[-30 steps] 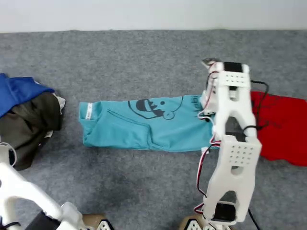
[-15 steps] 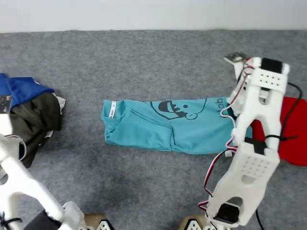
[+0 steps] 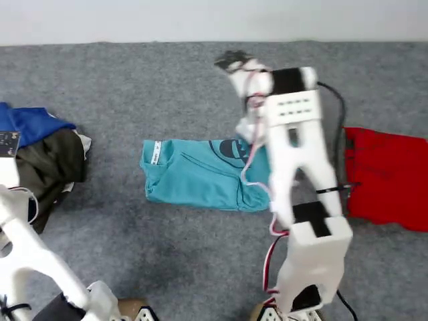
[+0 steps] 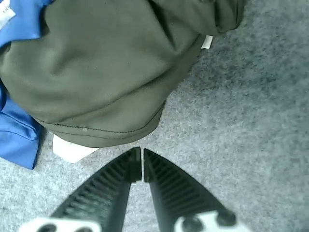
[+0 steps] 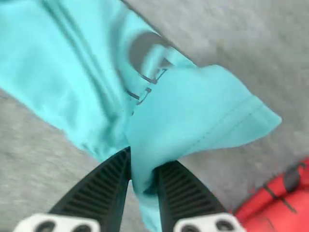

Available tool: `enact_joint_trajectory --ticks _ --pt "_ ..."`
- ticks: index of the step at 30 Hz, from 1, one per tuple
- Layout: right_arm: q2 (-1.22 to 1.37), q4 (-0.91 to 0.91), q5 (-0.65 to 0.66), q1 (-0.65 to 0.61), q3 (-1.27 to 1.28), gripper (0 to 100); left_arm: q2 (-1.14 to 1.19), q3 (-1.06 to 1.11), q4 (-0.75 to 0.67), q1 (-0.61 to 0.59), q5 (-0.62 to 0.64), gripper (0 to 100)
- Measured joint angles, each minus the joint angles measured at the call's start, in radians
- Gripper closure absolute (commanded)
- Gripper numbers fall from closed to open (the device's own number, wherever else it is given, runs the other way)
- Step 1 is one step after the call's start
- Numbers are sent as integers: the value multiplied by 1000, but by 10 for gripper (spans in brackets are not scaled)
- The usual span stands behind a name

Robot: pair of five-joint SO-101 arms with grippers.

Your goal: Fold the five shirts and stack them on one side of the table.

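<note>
Pinching a fold of the teal shirt (image 5: pixel 203 111) tight in the right pincer (image 5: pixel 142 157), low in the middle of the right wrist view. Lifted and doubled over at that end, with the rest lying flat in the middle of the high view on the grey worktop (image 3: pixel 134 80).

To fold well: carry the held edge low and straight across to the collar end at the left. Line up the edges, lay it down flat, then let go. No hard tugging, to avoid dragging the whole shirt along. Mind the red shirt (image 3: pixel 384 177) lying near, at the right edge.

Pressed together on nothing: the left pincer (image 4: pixel 142 159), at the bottom of the left wrist view. Just beside it, the olive shirt (image 4: pixel 96 72) and the blue shirt (image 4: pixel 14 130), heaped at the left edge of the high view.

For writing: a small white label (image 3: pixel 158 151) at the teal collar, too small to read. A dark cartoon picture (image 3: pixel 231 150) on the chest, no clear words. Another white tag (image 4: pixel 206 42) by the olive shirt, nothing to read on it.
</note>
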Motion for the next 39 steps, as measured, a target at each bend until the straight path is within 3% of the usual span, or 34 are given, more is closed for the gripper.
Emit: enact_joint_trajectory --ticks 8,21,27,29,35,39 --pt "0 -15 -46 -227 0 990 0 0 0 0 0 984" --pt "153 -184 -46 -377 0 978 0 0 -2 0 0 984" --pt "195 -244 -46 -419 0 714 0 0 -2 0 0 984" --pt "195 -244 -46 -442 0 679 0 9 -11 0 0 984" --pt "195 -209 -46 -526 -94 753 0 63 -49 0 0 984" --pt "195 -118 -41 -522 -209 887 0 63 -49 0 0 984"
